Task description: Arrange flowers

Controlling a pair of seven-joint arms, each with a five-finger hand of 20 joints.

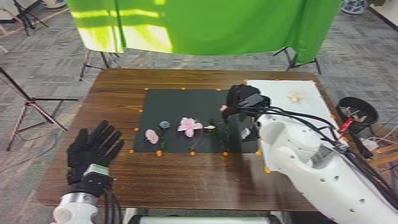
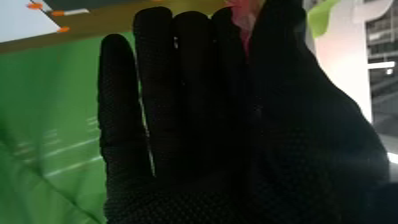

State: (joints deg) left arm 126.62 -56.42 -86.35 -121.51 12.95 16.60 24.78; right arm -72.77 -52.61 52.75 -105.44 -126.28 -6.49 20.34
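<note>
Grey carpet runs around my brown table, and a green cloth hangs beyond it at 12 o'clock. A dark mat covers the table's middle; a white sheet lies at its 2 o'clock. My left hand hovers open, fingers straight, at the table's 8 o'clock. My right hand is over the mat's 2 o'clock edge, nearly straight fingers and thumb half open near a pink blossom. A pink lily lies near the mat's centre, a pale pink bloom at 8, a bluish one at 9.
</note>
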